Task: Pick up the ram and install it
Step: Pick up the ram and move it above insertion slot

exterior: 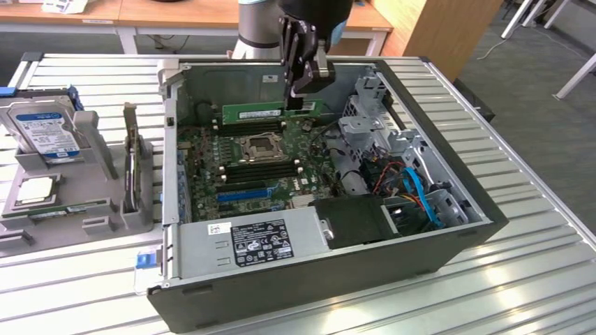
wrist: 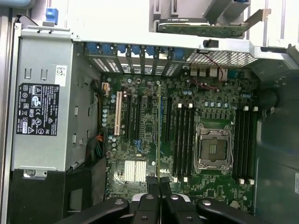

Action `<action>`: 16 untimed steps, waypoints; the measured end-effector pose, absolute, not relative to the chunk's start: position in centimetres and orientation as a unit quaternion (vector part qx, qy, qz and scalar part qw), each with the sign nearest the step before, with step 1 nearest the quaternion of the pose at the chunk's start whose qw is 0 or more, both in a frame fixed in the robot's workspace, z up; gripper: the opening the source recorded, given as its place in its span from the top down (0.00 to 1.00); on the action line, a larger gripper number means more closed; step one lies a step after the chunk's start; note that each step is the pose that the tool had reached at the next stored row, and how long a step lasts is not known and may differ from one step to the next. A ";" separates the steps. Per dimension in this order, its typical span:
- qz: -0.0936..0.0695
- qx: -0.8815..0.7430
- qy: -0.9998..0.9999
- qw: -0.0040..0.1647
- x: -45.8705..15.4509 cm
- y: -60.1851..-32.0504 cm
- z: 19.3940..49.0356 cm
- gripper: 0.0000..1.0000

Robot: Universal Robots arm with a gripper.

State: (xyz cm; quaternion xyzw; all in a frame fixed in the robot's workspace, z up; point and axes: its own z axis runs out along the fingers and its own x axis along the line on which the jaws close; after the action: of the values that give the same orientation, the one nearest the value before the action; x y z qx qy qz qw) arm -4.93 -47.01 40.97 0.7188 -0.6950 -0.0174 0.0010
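The ram (exterior: 253, 112) is a long green stick, and my gripper (exterior: 303, 98) is shut on its end at the exterior view's right. It hangs level inside the open computer case (exterior: 447, 174), above the far part of the motherboard (exterior: 279, 188). In the wrist view the ram (wrist: 159, 130) shows edge-on as a thin line running away from my gripper (wrist: 159, 186), over the green board beside the black memory slots (wrist: 184, 140). The empty processor socket (wrist: 212, 149) lies between those slots and a second bank of slots (wrist: 245, 144).
A grey power supply (exterior: 251, 241) fills the case's near corner, with drive cages and cables (exterior: 410, 188) at the exterior view's right. Left of the case, a grey holder (exterior: 102, 227) carries a blue-labelled hard drive (exterior: 42, 132), a silver processor chip (exterior: 35, 190) and an upright card (exterior: 130, 160).
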 end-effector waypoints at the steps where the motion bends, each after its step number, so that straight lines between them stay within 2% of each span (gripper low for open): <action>1: -0.017 0.719 -0.695 0.001 -4.9 -47.0 41.0 0.88; 16: -0.017 0.716 -0.698 0.000 -4.9 -45.2 40.9 0.88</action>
State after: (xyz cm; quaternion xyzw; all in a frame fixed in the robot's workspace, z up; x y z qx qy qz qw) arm -4.92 -45.25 40.94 0.7160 -0.6979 -0.0168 0.0003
